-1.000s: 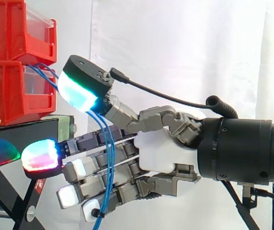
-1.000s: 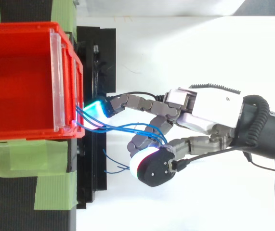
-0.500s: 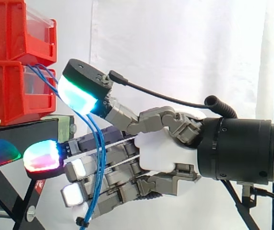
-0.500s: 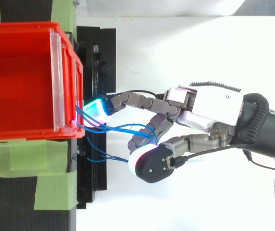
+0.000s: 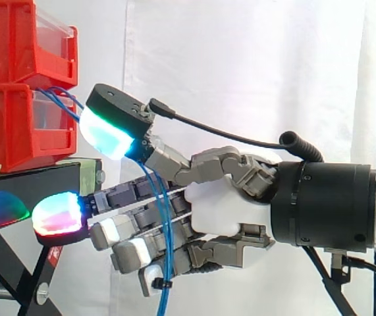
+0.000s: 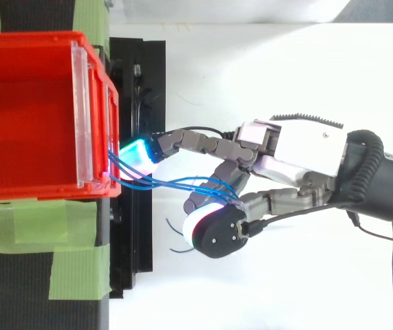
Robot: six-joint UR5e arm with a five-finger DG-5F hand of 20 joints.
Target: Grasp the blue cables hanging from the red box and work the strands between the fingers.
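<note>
Side view: stacked bins (image 5: 10, 125) at 10 o'clock, on the stand (image 5: 29, 181) at 8. Hand (image 5: 227, 210) at 4 o'clock, in from 3, pointing toward 9. Cables (image 5: 168, 263) out of the lower bin's front, caught between the fingers (image 5: 128, 253), trailing down toward 6.

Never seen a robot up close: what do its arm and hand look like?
The hand has a white palm and grey segmented fingers ending in thick pads that glow cyan-green, red-magenta or white. Behind it comes a black cylindrical wrist.

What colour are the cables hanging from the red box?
Blue; the cables show best in the side view.
</note>
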